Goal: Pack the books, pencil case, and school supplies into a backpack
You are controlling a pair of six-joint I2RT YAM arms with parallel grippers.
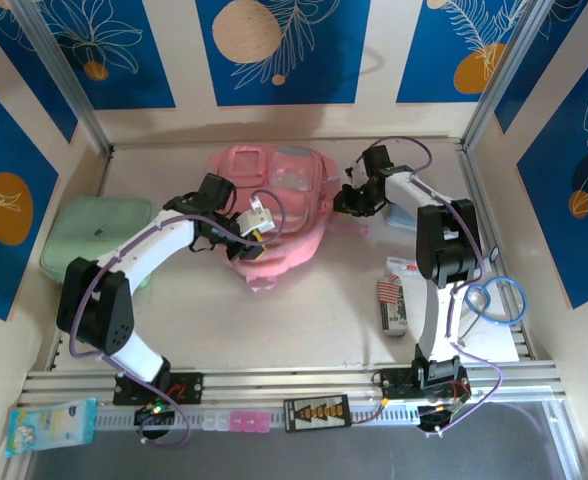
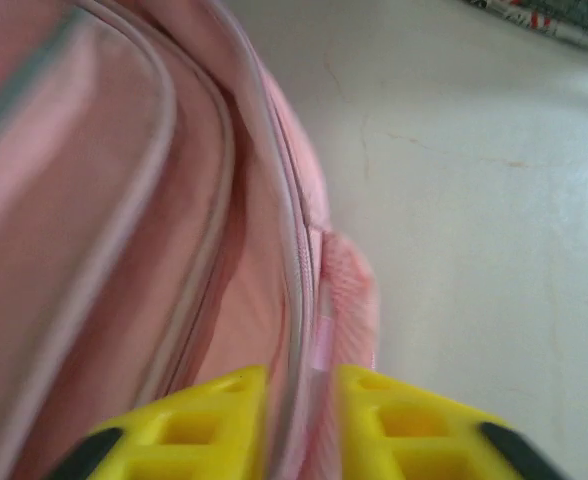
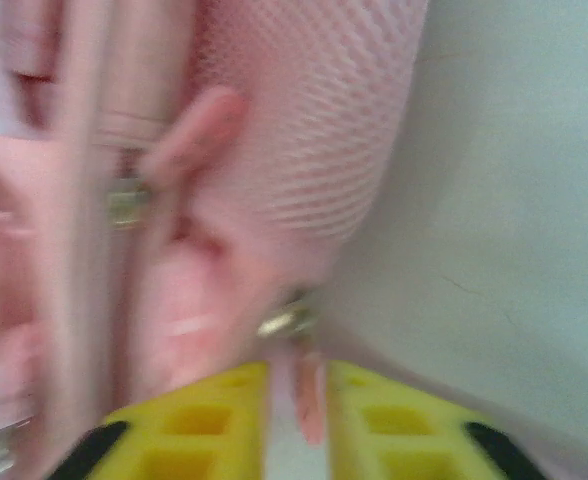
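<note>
Our pink backpack [image 1: 284,190] lies flat on the tabletop [image 1: 304,320], out past both arms. Our left pincer [image 2: 302,388] is pinched narrow over the piped rim [image 2: 296,290] at the backpack's near-left edge. Our right pincer [image 3: 296,388] is closed to a slit on the zipper pull [image 3: 310,410] at the backpack's right side, just below its mesh side pocket [image 3: 324,120]. We judge the backpack light, limp and quick to sag. Piping and pull tabs should hold best, while mesh would likely stretch.
</note>
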